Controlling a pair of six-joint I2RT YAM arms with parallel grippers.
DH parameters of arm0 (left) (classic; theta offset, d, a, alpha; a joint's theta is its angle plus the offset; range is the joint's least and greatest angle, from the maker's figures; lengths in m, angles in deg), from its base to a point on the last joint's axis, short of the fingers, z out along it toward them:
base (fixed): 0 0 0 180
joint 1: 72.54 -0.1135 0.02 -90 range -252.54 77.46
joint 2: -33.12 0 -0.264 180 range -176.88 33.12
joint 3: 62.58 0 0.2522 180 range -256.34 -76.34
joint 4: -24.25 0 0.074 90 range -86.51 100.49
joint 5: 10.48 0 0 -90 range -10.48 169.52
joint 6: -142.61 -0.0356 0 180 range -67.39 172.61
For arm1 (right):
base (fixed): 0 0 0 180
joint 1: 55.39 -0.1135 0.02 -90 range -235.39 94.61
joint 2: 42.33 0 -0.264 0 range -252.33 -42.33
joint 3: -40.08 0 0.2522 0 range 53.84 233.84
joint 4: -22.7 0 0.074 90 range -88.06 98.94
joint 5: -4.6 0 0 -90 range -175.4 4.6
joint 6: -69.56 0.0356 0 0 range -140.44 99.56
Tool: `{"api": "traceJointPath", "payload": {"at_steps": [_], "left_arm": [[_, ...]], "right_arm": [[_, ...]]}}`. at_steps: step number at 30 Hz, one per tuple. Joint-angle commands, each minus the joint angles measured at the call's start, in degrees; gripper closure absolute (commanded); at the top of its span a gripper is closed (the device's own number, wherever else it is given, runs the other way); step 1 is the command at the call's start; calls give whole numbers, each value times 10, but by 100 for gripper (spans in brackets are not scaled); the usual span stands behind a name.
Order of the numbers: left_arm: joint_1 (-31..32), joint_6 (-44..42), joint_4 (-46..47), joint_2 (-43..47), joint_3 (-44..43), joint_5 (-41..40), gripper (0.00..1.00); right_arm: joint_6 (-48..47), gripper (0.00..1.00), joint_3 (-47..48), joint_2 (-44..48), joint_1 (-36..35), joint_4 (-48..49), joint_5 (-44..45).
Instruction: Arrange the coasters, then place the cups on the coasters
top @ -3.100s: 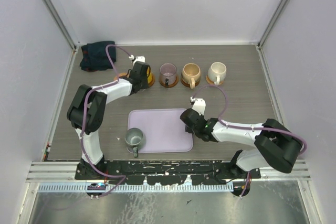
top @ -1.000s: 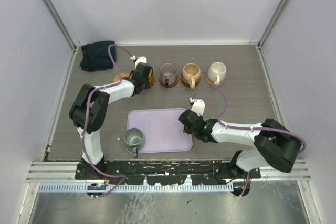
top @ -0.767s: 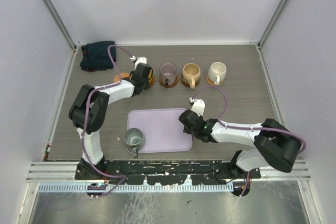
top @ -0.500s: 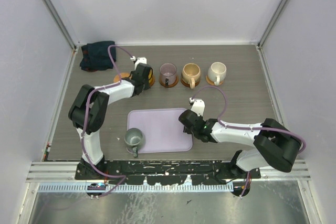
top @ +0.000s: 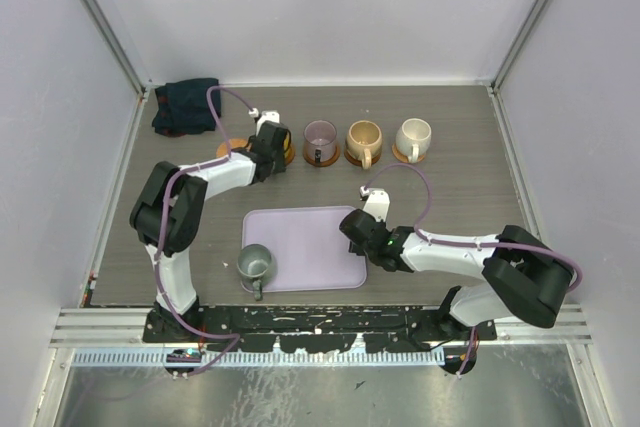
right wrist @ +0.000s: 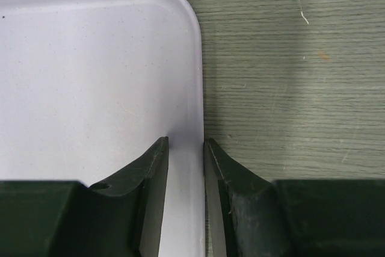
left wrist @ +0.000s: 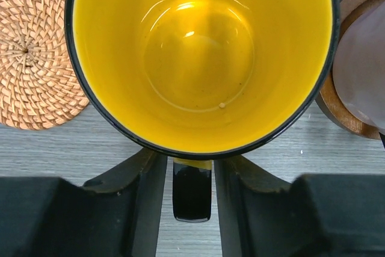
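The yellow cup point(left wrist: 198, 52) fills the left wrist view, and what lies under it is hidden. Its black handle point(left wrist: 192, 192) sits between my left gripper's point(left wrist: 192, 161) fingers with a thin gap on each side, so that gripper is open. A woven tan coaster point(left wrist: 33, 52) lies bare just left of the cup. From above, the purple cup point(top: 320, 137), tan cup point(top: 364, 137) and cream cup point(top: 413, 134) each stand on a coaster in the back row. The grey-green cup point(top: 255, 263) stands at the lilac tray's near left corner. My right gripper point(right wrist: 186, 145) is part open astride the tray's right rim point(right wrist: 195, 88).
The lilac tray point(top: 305, 247) lies in the middle of the table between the two arms. A dark folded cloth point(top: 187, 105) sits in the back left corner. The purple cup's brown coaster point(left wrist: 343, 109) nearly touches the yellow cup on its right.
My left gripper's jaws have parted from the yellow cup's handle. Both arms and all cups have stayed in place.
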Motion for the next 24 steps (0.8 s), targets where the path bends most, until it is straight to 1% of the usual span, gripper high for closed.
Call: {"api": "traceJointPath", "payload": {"at_steps": [1, 6, 10, 17, 24], "left_arm": [[3, -3, -1, 40, -10, -8, 59], [4, -2, -3, 51, -5, -4, 54], [4, -1, -4, 84, 9, -1, 49], [8, -1, -23, 177, 49, -1, 46], [16, 6, -57, 281, 123, -23, 45]], "right_arm": [[10, 64, -14, -31, -7, -29, -41], [12, 64, -15, -33, -8, -29, -41], [15, 65, -15, -32, -8, -33, -41], [40, 68, -24, -24, -24, -57, -40], [87, 70, -29, -13, -65, -88, -35]]}}
